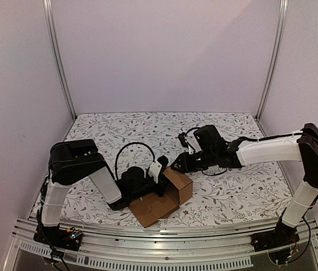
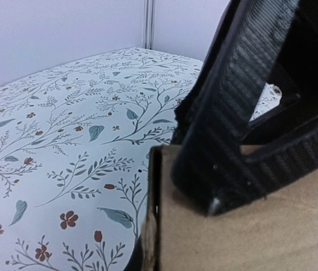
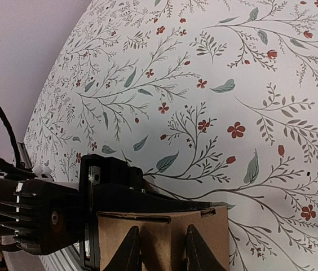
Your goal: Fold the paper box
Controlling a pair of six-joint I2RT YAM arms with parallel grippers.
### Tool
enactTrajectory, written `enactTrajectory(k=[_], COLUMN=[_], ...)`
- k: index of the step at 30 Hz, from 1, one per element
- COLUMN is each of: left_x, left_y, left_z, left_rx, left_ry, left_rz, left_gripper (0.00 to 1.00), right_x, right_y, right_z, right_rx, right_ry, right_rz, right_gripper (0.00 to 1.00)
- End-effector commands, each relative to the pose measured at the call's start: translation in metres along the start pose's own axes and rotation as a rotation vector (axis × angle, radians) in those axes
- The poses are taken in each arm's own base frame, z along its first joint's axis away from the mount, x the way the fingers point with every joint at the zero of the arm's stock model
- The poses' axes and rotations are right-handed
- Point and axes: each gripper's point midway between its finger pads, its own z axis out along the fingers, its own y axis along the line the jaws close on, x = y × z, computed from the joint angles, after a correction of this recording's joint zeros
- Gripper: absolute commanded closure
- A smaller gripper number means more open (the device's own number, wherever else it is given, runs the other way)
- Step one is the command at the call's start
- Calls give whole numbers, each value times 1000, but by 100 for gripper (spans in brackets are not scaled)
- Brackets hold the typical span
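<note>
So we're looking at the paper box [image 1: 173, 191], plain matte brown cardboard, half formed into a blocky carton with one flap lying flat toward the near edge of the floral-print tabletop [image 1: 232, 192], sitting between the two arms. The left claw [image 1: 160, 176] is looking clamped on a box wall: in its wrist view we're seeing a woven carbon-look finger [image 2: 221, 141] lying over the outer face while the other is sitting behind the top edge. The right claw [image 1: 177, 164] is touching the far top corner. Its dark pointed fingertips [image 3: 131, 248] are sitting slightly apart against the cardboard, cut off at the picture's bottom, so we're not able to tell whether they're pinching anything.
</note>
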Motion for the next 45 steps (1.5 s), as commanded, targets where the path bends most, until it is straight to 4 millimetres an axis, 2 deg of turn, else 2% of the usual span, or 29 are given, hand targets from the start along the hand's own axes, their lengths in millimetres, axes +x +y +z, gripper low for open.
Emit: enactTrajectory(k=[1,5,9,12,15,18,23,26,29,33,37,40,45], left_x=[-95,-97,-93,-88,-82,-74,-61,-63,-67,-72,-71,-74,-90], left_y=[-2,-1,2,2,4,5,10,10,12,12,11,16,17], left_z=[-11,-15,-21,-28,-39,-51,-70,-82,-94,-99,-95,-87,-78], left_rx=[-9,-20,-35,-33,-33,-34,-50,-53,-59,-64,-63,-102,-104], left_ry=[-317,-318,-303,-285,-260,-231,-186,-183,-179,-124,11,122,158], left_rz=[6,14,34,45,51,55,59,58,57,60,78,85,82], left_gripper=[100,97,76,65,57,54,52,52,51,51,51,52,54], right_x=[31,28,22,17,13,7,1,-1,-3,-7,6,17,52], right_y=[-6,-4,-3,-6,-5,-3,-1,1,3,7,6,7,6], right_z=[1,-1,-3,-6,-8,-11,-16,-21,-31,-56,-81,-101,-114], right_rx=[15,12,6,11,16,17,32,33,41,58,83,101,109], right_ry=[96,88,80,73,70,62,55,53,40,5,33,47,121], right_rz=[15,11,9,9,1,-10,-27,-36,-48,-67,-93,-106,-104], right_gripper=[75,73,73,72,70,68,62,58,54,50,50,50,53])
